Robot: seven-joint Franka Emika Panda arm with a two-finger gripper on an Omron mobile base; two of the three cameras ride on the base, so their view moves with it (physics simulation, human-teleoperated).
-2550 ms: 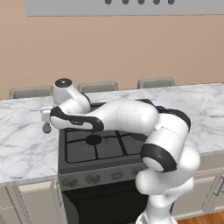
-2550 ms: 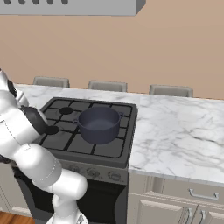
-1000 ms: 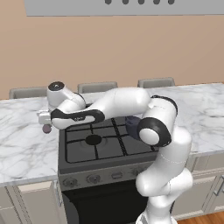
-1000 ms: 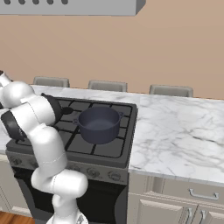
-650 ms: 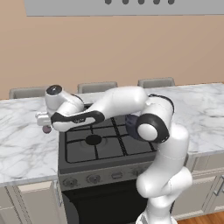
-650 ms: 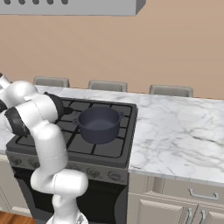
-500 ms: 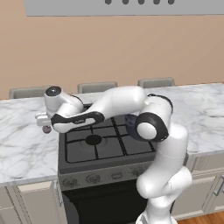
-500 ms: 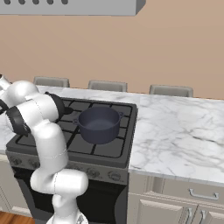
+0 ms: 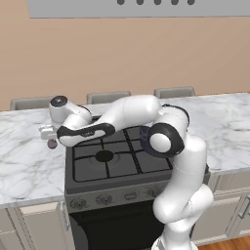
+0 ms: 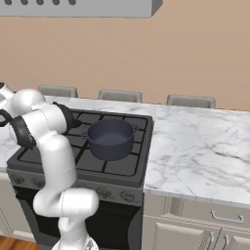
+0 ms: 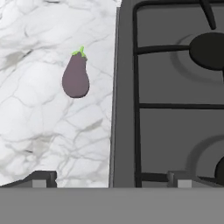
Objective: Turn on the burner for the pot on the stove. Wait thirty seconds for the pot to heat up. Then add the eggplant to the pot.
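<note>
The small purple eggplant (image 11: pixel 75 78) with a green stem cap lies on the marble counter just left of the stove (image 11: pixel 175 109); it also shows in the left base view as the eggplant (image 9: pixel 51 144). My gripper (image 9: pixel 47 132) hangs over the stove's left edge, pointing down. Its fingers are spread wide with nothing between them, so the gripper (image 11: pixel 111 179) is open. In the hand view the eggplant sits off to the upper left of the gap. The dark blue-grey pot (image 10: pixel 110 139) stands on the right part of the stove (image 10: pixel 53 156). My arm hides most of the pot (image 9: pixel 144 139) in the left base view.
Marble counter (image 9: pixel 24 171) runs left of the stove, and a wider stretch of counter (image 10: pixel 200 146) lies to its right. Front knobs (image 9: pixel 103 199) line the range. Chair backs (image 10: pixel 119 95) stand behind the counter, and a hood (image 10: pixel 78 7) hangs overhead.
My hand has stayed about where it was, and the elbow has swung round. The eggplant and pot have not moved.
</note>
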